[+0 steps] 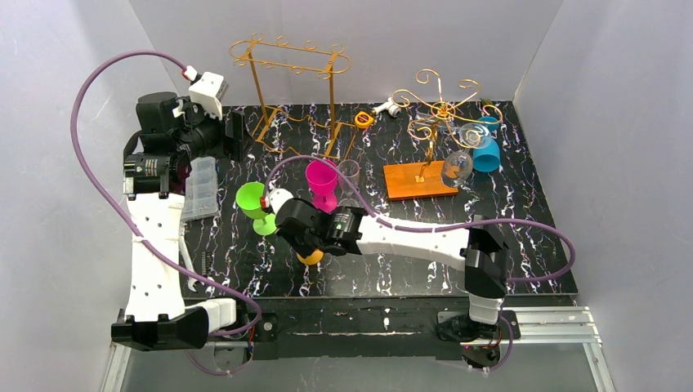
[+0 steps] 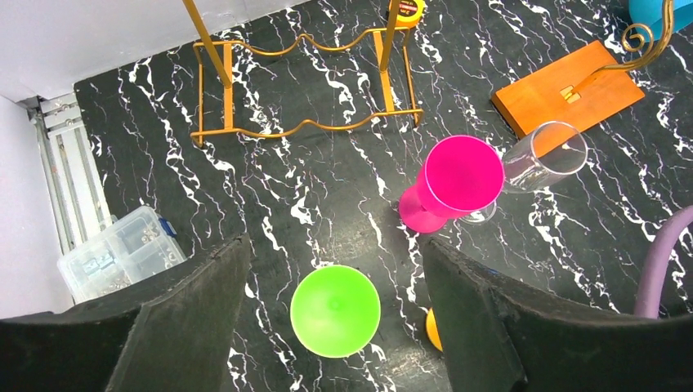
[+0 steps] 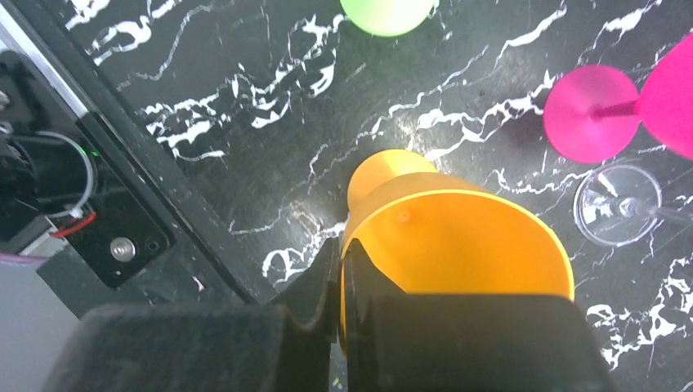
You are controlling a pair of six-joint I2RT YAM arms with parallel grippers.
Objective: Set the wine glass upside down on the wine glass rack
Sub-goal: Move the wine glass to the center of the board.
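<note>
Right claw (image 3: 342, 271) closed, fingers pinching the rim wall of the orange wine glass (image 3: 458, 237), one finger inside the bowl and one outside. Glass opening faces up toward the wrist camera, foot end pointing down at the table (image 1: 507, 245). Can't tell if the foot touches the table. In the top view the glass sits under the claw, front-centre, well apart from the wine glass rack (image 1: 425, 106).

Rack is back right: gold curled wire on an orange wooden base (image 1: 418, 180). Two clear glasses (image 1: 458, 167) hang from it bowl-down. Blue cup (image 1: 488, 151) just beside the rack, right side.

Left claw (image 2: 335, 245) open wide, nothing between the fingers, held high at back left and looking down on the green glass (image 2: 335, 310).

Green glass, pink glass (image 2: 462, 175) and a clear glass (image 2: 543, 155) stand upright mid-table; pink and clear are just beside each other. Tall gold wire stand (image 1: 290, 82) at back centre. Clear plastic box (image 1: 200, 188) at the left edge of the table.
</note>
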